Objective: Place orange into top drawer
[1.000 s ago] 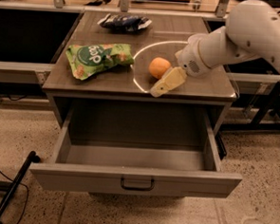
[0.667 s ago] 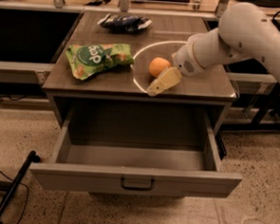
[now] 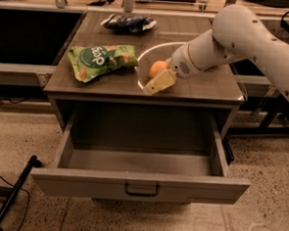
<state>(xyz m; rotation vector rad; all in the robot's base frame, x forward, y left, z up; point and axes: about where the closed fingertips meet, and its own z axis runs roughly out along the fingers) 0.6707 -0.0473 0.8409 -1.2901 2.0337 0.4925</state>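
- The robot's gripper (image 3: 160,81) is hanging low over the cabinet top (image 3: 87,82), near its front edge, with the white arm (image 3: 247,35) reaching in from the right.
- The orange (image 3: 157,68) is sitting right against the gripper, just behind it and slightly to its left, inside the curved white line (image 3: 156,44) on the cabinet top.
- Whether the gripper is clamping the fruit or merely resting beside it cannot be told from this angle.
- The top drawer (image 3: 81,182) is standing pulled fully out below and in front of the gripper, its grey box showing open and its dark handle (image 3: 142,189) facing the camera.
- A green snack bag (image 3: 101,59) is lying to the left of the gripper, near the curved white line.
- A dark blue packet (image 3: 128,23) is lying farther back, behind and to the left of the gripper.
- A black pole (image 3: 12,192) is leaning across the speckled floor (image 3: 266,213), well below and far left of the gripper.
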